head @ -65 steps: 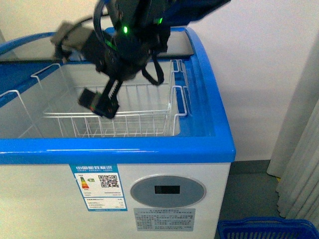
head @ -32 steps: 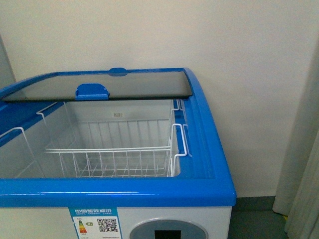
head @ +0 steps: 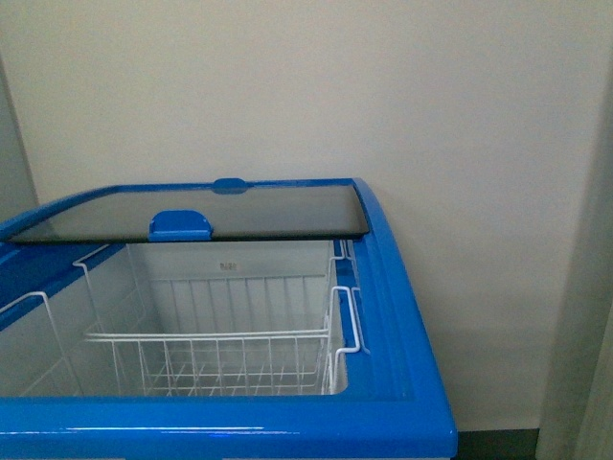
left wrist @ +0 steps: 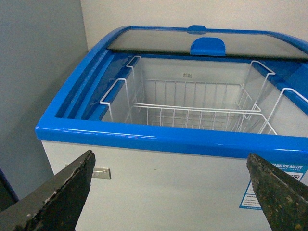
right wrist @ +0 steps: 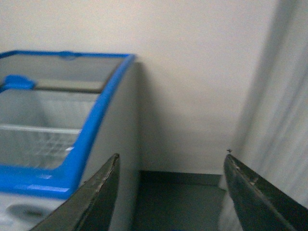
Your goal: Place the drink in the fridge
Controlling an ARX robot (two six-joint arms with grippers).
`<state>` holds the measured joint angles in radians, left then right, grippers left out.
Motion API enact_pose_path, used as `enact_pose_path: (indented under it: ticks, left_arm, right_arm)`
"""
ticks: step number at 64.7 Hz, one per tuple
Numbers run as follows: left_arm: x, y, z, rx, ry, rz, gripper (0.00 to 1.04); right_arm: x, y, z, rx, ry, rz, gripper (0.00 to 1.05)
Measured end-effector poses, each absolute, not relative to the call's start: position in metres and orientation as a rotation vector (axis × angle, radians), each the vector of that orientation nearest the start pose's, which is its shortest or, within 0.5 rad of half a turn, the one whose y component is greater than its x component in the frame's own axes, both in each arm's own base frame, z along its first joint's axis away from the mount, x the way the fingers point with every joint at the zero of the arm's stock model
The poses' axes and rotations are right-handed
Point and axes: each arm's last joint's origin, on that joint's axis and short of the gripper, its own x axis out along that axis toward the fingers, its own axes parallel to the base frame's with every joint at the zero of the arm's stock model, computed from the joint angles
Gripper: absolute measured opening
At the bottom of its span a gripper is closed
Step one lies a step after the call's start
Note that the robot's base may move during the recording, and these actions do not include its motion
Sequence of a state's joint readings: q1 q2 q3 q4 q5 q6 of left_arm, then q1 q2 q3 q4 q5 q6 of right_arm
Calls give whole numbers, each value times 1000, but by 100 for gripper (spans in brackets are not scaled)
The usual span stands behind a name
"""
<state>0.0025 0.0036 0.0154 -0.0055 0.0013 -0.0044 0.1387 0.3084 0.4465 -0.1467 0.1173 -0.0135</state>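
Observation:
The fridge (head: 402, 316) is a white chest freezer with a blue rim. Its near glass lid is slid back under the far one, whose blue handle (head: 179, 226) shows. A white wire basket (head: 239, 359) hangs inside the open well and looks empty. The fridge also shows in the left wrist view (left wrist: 144, 137) and the right wrist view (right wrist: 91, 125). My left gripper (left wrist: 171, 166) is open and empty in front of the fridge's white front wall. My right gripper (right wrist: 171, 161) is open and empty beside the fridge's right end, over the floor. The drink is out of view.
A cream wall (head: 460, 144) stands behind the fridge. A pale curtain (right wrist: 274, 120) hangs to the right. A grey cabinet side (left wrist: 33, 86) stands left of the fridge. A dark floor strip (right wrist: 178, 202) lies between fridge and curtain.
An arm that reached over the fridge's basket one second ago has left the front view. The front view has tilted upward, and the fridge's front panel and the blue basket on the floor have dropped out of sight.

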Motion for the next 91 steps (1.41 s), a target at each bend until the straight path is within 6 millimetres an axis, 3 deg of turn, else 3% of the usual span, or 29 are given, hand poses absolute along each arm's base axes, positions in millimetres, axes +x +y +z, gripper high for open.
enact_pose_path:
  ticks: [27, 57, 91]
  left_arm:
    - [97, 0, 168, -4, -6, 2, 97]
    - [97, 0, 168, -4, -6, 2, 97]
    - [97, 0, 168, -4, -6, 2, 97]
  right_arm:
    - [99, 0, 219, -14, 12, 2, 2]
    - [98, 0, 189, -11, 9, 2, 3]
    - [97, 0, 173, -11, -2, 2, 3]
